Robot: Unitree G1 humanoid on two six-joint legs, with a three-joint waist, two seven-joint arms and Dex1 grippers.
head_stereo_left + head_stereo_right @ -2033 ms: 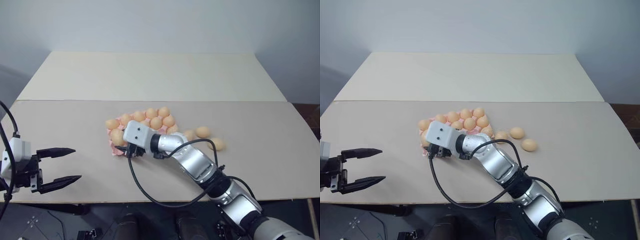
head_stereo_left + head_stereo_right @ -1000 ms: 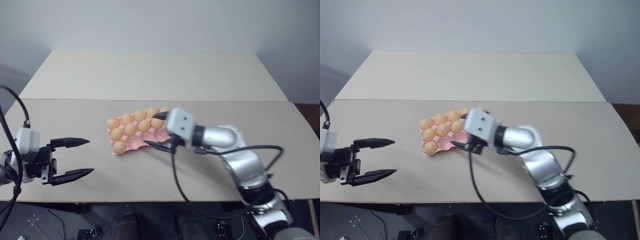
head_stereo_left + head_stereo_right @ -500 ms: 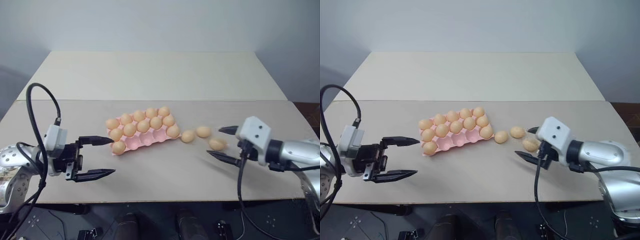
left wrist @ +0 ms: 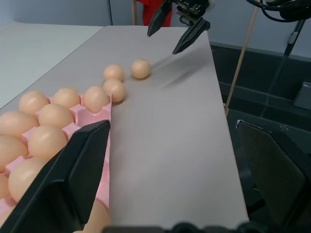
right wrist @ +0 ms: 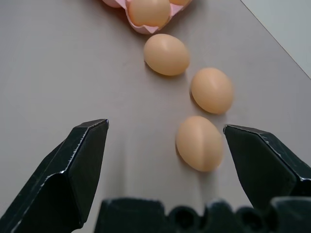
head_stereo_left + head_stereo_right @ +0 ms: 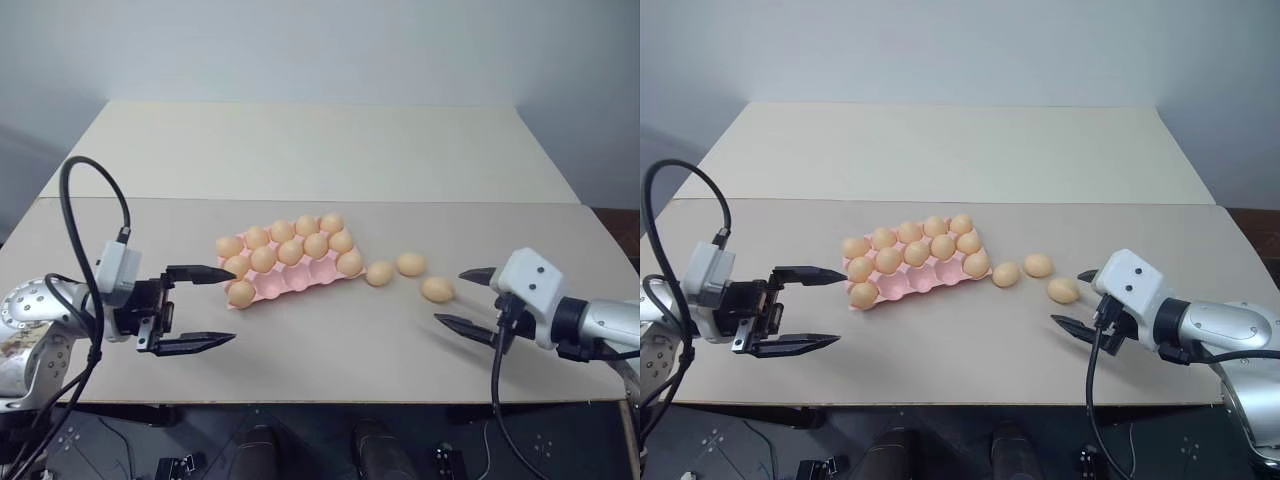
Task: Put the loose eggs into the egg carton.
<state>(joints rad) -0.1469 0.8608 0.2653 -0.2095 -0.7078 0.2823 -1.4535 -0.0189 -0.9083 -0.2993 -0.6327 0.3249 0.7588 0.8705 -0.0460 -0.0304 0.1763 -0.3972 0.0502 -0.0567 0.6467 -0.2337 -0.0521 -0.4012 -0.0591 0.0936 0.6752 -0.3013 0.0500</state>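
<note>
Head view: the pink egg carton (image 6: 300, 278) sits mid-table with most cups full. Three loose eggs (image 6: 409, 264) lie on the table just to its right. The right gripper (image 6: 462, 297) hangs wide open beside the nearest egg, holding nothing. The left gripper (image 6: 206, 306) is wide open and empty, near the carton's left end

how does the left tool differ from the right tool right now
The left tool sits at the egg carton, one finger right by its near corner; the right tool stands by the three loose eggs, apart from the carton. They point toward each other. Both are open and hold nothing.
</note>
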